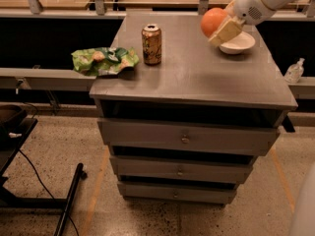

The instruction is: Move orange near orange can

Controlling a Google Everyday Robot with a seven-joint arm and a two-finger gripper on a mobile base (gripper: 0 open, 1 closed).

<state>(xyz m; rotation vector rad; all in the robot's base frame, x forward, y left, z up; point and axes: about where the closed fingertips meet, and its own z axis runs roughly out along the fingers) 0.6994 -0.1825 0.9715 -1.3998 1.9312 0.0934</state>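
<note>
The gripper (220, 27) is clamped on the orange (212, 19), carried high beside the white bowl (241, 45), while the orange can (151, 44) stands well apart, over toward the green snack bag (103, 60).

Looks down from high in front on the drawer cabinet (197, 77) beneath the gripper (220, 26), middling near. Catches the gripper at upper right, clamped on the orange (210, 18)
</note>
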